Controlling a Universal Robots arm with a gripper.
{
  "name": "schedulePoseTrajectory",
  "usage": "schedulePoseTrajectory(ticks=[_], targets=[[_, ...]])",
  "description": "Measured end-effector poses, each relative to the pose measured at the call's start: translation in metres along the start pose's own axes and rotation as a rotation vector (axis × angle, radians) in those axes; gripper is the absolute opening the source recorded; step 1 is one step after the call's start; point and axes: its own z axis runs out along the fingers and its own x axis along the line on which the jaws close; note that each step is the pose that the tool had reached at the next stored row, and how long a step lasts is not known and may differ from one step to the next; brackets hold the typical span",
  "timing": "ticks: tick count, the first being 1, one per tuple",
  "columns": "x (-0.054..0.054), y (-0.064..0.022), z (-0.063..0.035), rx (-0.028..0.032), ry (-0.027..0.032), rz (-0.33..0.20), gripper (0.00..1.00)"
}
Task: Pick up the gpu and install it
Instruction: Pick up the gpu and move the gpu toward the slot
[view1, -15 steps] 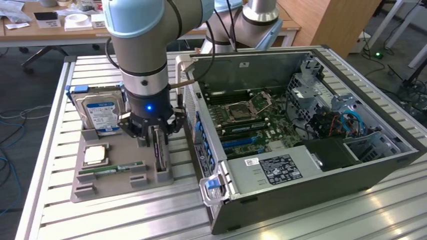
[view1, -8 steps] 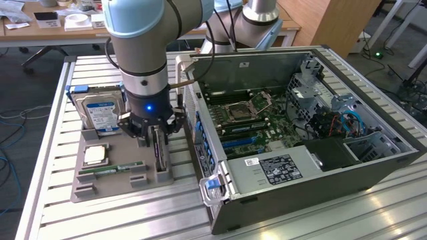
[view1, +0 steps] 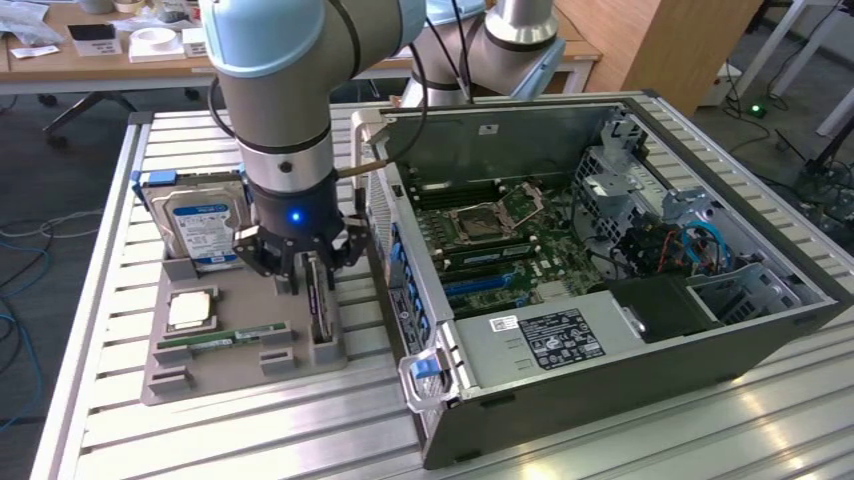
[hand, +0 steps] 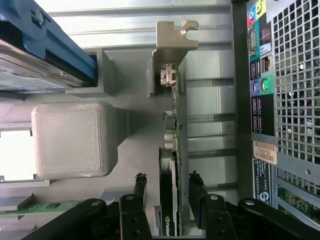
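The gpu (view1: 322, 312) stands on edge in a slot of the grey holder tray (view1: 214, 380), a thin dark card with a pale metal bracket (hand: 173, 41) at one end. In the wrist view the gpu (hand: 172, 150) is seen edge-on. My gripper (view1: 310, 272) hangs right over it, open, with one black finger (hand: 140, 187) on each side of the card and a small gap to each. The gripper (hand: 168, 189) straddles the card's end away from the bracket. The open computer case (view1: 601, 250) lies beside the tray on the exterior view's right, its motherboard (view1: 494, 240) exposed.
In the tray also rest a silver hard drive (view1: 200, 225) with a blue-white label, a green memory stick (view1: 220, 340) and a square processor (view1: 191, 310). The case's rear panel (hand: 280, 100) is close beside the card. A raised grey block (hand: 70, 140) stands on the card's other side.
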Motion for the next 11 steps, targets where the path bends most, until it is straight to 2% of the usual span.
schedulePoseTrajectory(ticks=[11], targets=[[0.0001,-0.0001,0.0017,0.0002,-0.0005,0.000,0.47]])
